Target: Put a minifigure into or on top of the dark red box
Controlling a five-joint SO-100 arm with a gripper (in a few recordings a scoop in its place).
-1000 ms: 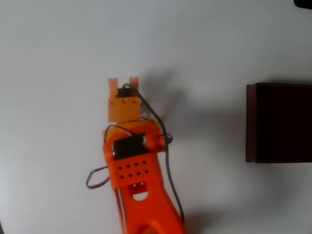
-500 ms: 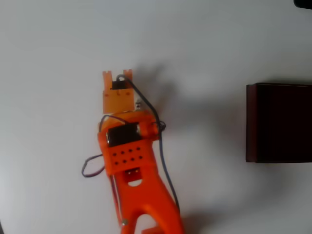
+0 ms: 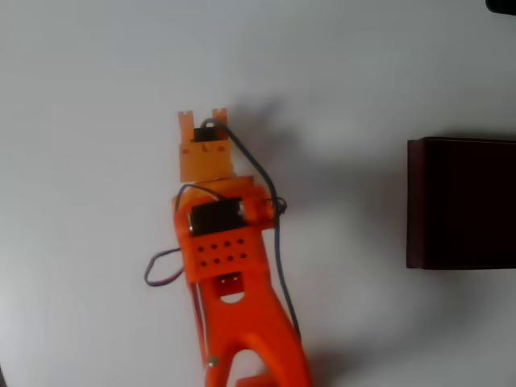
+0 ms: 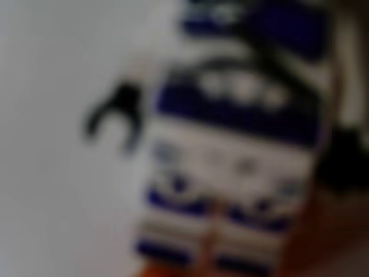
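The minifigure [image 4: 230, 156], white with blue-purple bands and a dark claw hand, is blurred and very close in the wrist view. Orange finger parts [image 4: 328, 231] press against its lower right side and under its legs, so my gripper [image 3: 203, 145] looks shut on it. From overhead, the orange arm points up the picture left of centre, its wrist block covers the jaws, and the figure is hidden beneath it. The dark red box [image 3: 463, 201] stands at the right edge, far to the right of the gripper, with a near-black inside.
The white table [image 3: 97, 81] spreads around the arm. Blue and dark cables [image 3: 278, 258] loop along the arm's sides. A dark object [image 3: 504, 5] pokes in at the top right corner. The arm's shadow falls between arm and box.
The gripper end swung slightly up and left, then came back to the right, ending a little higher in the overhead picture than a second ago. The box has not moved.
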